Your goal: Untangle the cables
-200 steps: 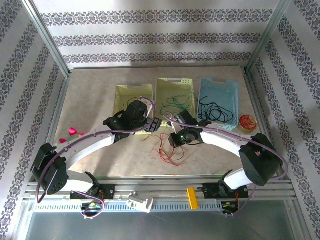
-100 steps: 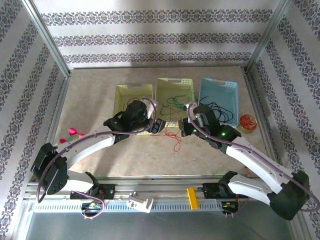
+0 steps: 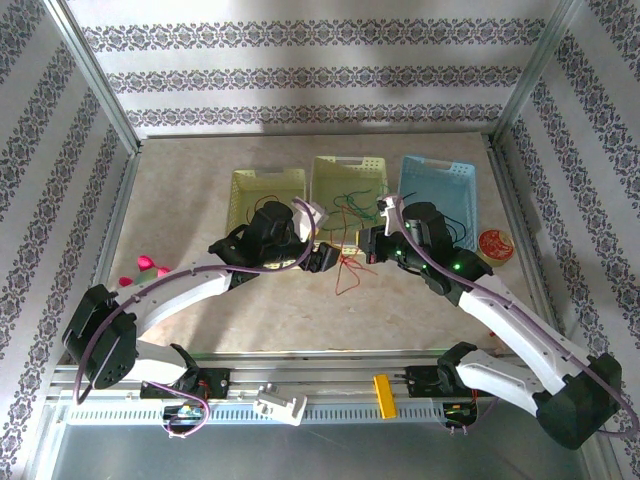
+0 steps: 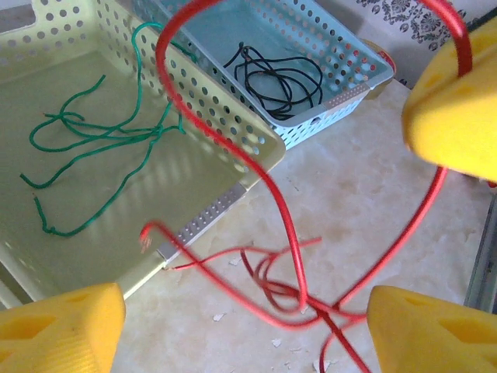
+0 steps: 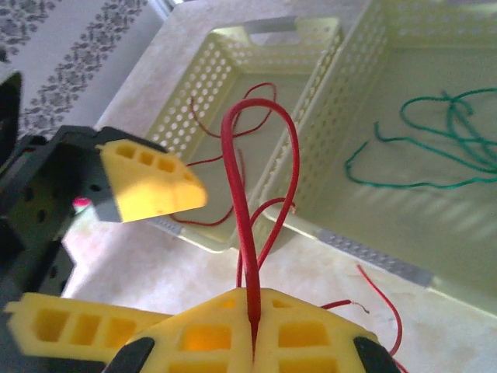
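My right gripper (image 3: 368, 248) (image 5: 254, 336) is shut on the red cable (image 3: 345, 270) (image 5: 247, 179), which loops up above its fingers. The cable's tangled lower part (image 4: 299, 291) hangs in the air in front of the baskets. My left gripper (image 3: 322, 258) (image 4: 245, 326) stands open right beside it, its yellow fingers (image 4: 66, 326) on either side of the tangle without touching it. The green cable (image 3: 352, 205) (image 4: 93, 140) (image 5: 435, 148) lies in the middle yellow basket (image 3: 347, 168). In the blue basket (image 3: 438, 172) lies the black cable (image 3: 440, 215) (image 4: 279, 78).
A second yellow basket (image 3: 268, 185) (image 5: 225, 70) stands at the left, partly under my left arm, with thin red strands inside. A red round thing (image 3: 493, 243) lies right of the blue basket. Pink bits (image 3: 145, 265) lie at the left edge. Patterned walls enclose the table.
My right arm has swung from the table's middle up toward the baskets, lifting the red cable off the table. The left gripper has shifted slightly right, toward it.
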`<state>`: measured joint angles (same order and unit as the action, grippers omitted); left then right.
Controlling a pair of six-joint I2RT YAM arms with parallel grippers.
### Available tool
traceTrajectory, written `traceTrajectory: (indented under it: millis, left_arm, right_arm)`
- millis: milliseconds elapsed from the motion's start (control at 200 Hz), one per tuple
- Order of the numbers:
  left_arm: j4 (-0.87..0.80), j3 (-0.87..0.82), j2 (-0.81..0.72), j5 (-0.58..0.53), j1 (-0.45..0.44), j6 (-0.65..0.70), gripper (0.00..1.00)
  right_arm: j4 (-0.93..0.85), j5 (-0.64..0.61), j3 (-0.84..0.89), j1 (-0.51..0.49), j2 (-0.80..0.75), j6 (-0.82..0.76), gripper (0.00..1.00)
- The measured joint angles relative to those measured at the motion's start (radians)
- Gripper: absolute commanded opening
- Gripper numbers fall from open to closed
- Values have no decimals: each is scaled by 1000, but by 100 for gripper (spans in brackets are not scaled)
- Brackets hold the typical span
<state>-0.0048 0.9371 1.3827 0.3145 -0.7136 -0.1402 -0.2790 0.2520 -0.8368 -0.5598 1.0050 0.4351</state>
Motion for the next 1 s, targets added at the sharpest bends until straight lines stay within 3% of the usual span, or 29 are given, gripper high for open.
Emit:
traceTrajectory:
  millis: [230,305,405,475,505,540,570,630,760,999]
  left_arm:
    - [22,5,63,3,0,9,70]
    - [25,9,93,-1,0,9,53]
    - [29,13,126,-13,0,5,18]
    - [31,13,132,-20,0,0,5]
    - [36,13,131,-23,0,-6,1]
    - [47,13,129,-27,0,-16,0]
    - [53,13,124,-32,0,-23,0]
    - [70,8,103,-39,0,-40,0]
    - [103,-5,34,-51,0,-72,0]
    - [119,-5,1,-77,0,-102,0]
  right_arm:
    - [4,132,0,6,17,15,0]
    - [8,161,0,9,17,16,0]
    - [12,182,4,20,17,21,0]
    - [18,183,17,34,17,30,0]
    - [19,179,27,42,17,33,8]
    - [18,169,41,50,18,36,26]
    - [14,161,50,54,21,42,36]
    - [6,138,71,55,37,47,46]
    - [-24,136,97,53,107,40,58]
    - [-52,214,100,-16,249,-4,59]
